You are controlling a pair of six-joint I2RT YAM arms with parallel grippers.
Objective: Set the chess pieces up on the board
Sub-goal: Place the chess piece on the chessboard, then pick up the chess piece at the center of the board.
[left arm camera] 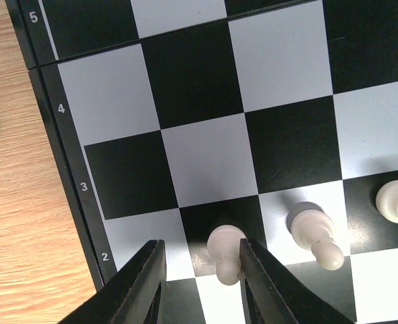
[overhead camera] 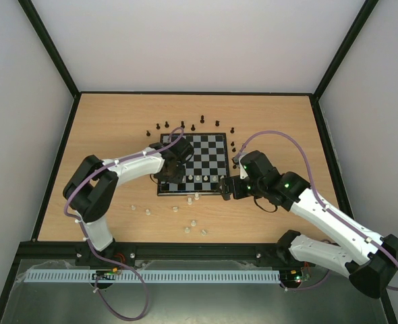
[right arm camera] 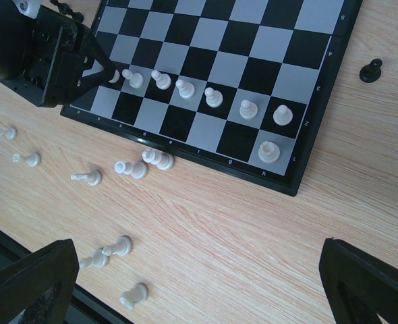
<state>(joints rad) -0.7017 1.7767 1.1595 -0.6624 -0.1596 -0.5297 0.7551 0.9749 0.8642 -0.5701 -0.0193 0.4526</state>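
Two robot arms work over the board [overhead camera: 206,152], which lies on the wooden worktop [overhead camera: 280,121]. The left arm's [overhead camera: 128,169] jaws stand partly open around a cream-white pawn [left arm camera: 226,251] at the board's near-left corner. The pawn stands on a black square, second in from the frame. It sits close against one finger [left arm camera: 263,287] and clear of the other.

White numerals 5, 4, 3 and 2 run down the black frame in the left wrist view, and the pawn's row is marked 2. Letters line the near frame in the right wrist view, too small to read with certainty.

More white pawns [right arm camera: 214,98] continue the same row across the board. A single white piece [right arm camera: 268,152] stands on the near-right corner square.

The right arm's [overhead camera: 307,199] jaws hang wide open and hold nothing, over bare worktop just off the board's near-right corner. Loose white chessmen [right arm camera: 131,169] lie scattered on the worktop in front of the board. Black chessmen [overhead camera: 193,127] stand on the worktop around its far side, and one black pawn [right arm camera: 370,69] stands off its right edge.
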